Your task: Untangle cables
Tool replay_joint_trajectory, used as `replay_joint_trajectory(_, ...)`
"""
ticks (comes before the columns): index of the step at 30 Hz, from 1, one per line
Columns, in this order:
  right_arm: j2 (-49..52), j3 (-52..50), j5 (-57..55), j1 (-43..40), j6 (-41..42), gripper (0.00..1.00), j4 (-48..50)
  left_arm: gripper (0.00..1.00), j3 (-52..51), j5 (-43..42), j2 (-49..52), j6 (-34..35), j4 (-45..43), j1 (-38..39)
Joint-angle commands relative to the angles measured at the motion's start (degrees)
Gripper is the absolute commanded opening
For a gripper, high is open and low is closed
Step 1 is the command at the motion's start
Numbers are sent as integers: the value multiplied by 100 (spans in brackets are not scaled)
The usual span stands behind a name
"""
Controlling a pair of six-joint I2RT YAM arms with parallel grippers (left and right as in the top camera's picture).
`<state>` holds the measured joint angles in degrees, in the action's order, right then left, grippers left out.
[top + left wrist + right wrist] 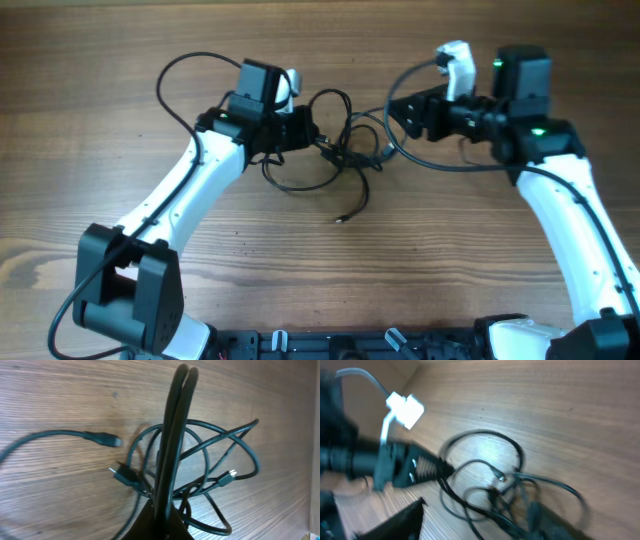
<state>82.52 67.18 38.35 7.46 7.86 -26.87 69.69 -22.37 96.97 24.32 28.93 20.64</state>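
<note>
On the tabletop [450, 250] the cables [345, 150] lie knotted; my left tool [319, 141] clamps their left edge, apparently as an anchor, while my right tool [393, 116] stands parted, empty, just right of them.

No readable words, brand marks or numbers here: not on the cables [345, 140], the table [100, 60], the left arm [185, 190] or the right arm [570, 220]. The white block [405, 409] is blurred, with no legible print.

the left arm [185, 195] and right arm [575, 225] pair white tapered links with black joints and looping black wires [205, 55]. green lights [540, 131] dot the right one. the left gripper [184, 370] is slim and dark.
</note>
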Motion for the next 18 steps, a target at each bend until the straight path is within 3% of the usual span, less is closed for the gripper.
replay_joint_trajectory(1, 391, 96, -990, 402, 2671, 52, 122, 4, -35, 216, 57, 732, -20, 175)
replay_joint_trajectory(4, 772, 96, -1016, 654, 3147, 44, 262, 4, -35, 389, 57, 1327, -24, 164)
replay_joint_trajectory(9, 1255, 96, -872, 734, 3418, 40, 264, 4, -35, 424, 57, 1757, -26, 164)
replay_joint_trajectory(18, 1786, 96, -632, 796, 3436, 34, 393, 4, -35, 431, 57, 1816, -28, 164)
